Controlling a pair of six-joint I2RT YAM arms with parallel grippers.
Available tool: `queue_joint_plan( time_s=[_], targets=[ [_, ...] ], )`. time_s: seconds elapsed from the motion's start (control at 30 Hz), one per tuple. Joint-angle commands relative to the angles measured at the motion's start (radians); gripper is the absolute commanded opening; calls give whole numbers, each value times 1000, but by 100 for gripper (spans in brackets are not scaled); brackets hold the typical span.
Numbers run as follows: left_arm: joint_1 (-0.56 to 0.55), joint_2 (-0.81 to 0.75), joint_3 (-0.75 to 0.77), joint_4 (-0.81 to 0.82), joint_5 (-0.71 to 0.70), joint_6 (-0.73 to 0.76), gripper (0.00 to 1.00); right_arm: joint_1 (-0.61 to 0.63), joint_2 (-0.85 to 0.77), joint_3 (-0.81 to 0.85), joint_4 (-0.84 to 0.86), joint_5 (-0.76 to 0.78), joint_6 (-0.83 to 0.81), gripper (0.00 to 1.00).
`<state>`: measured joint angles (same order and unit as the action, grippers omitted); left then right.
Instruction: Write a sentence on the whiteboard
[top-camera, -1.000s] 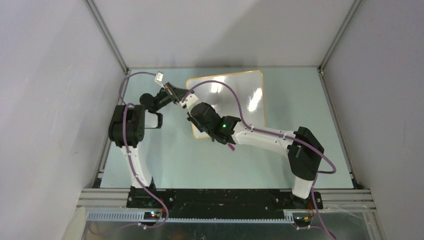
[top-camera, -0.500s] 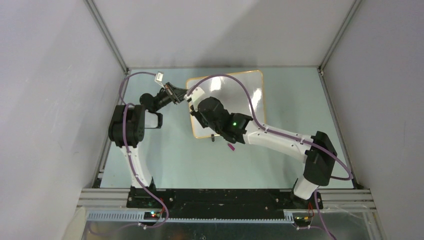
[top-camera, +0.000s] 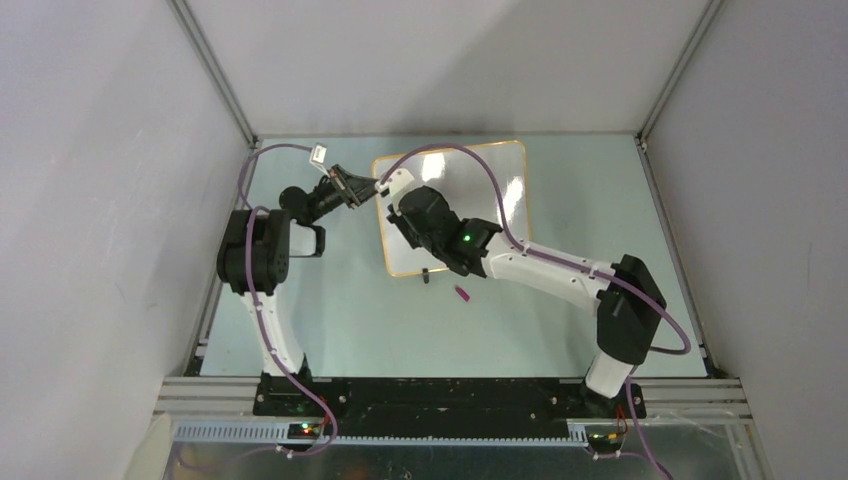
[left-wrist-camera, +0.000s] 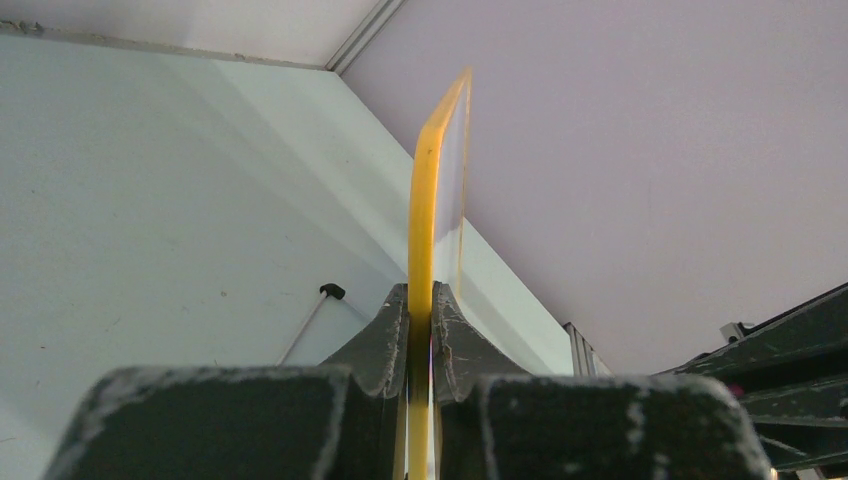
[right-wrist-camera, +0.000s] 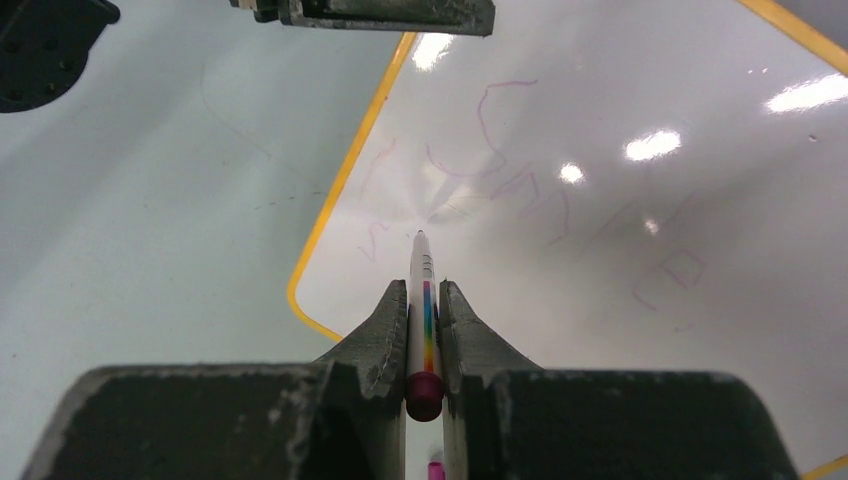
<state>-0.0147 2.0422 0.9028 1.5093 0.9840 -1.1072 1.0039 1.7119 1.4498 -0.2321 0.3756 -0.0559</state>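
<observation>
Orange-yellow framing marks the limits of the job: the whiteboard stands tilted on the bench, and the left hand is clamped shut on the board's left rim near its far-left corner, the frame pinched between the fingers. The right hand is closed on a marker with a rainbow band on its barrel. The tip points at the board's left part, a little in from the left rim; whether it touches the glossy face I cannot tell. Faint purple strokes lie on the board beyond the tip, so the step in hand looks like writing, with the sentence too pale to read as finished. To do it well, I judge, the tip wants light, even pressure and a steady tilt, since the strokes are thin, and the left hand must stop the board sliding under the drag. The left rim is close to the tip, and the left hand sits just off the board's far-left corner, near the right hand, so strokes toward that side have little room. The board's right half has faint strokes too but offers open space. A magenta cap lies just off the board's near edge and a small black clip foot sits at that edge, both apart from the writing.
</observation>
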Motion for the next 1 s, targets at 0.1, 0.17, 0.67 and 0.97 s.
queue_joint_plan(
  time_s=[0.1,0.17,0.67,0.97],
  targets=[
    [-14,-5,-18,20,56,65,0,-9,44,75,2,-11,-17,0],
    [-14,-5,-18,20,56,65,0,-10,49,84,2,-12,-20,0],
    [-15,-4,-18,20,57,65,0,-23,88,126,-11,-13,-30,0],
    [-14,-4,-19,20,57,64,0,-19,102,107,-16,-11,-19,0]
  ],
)
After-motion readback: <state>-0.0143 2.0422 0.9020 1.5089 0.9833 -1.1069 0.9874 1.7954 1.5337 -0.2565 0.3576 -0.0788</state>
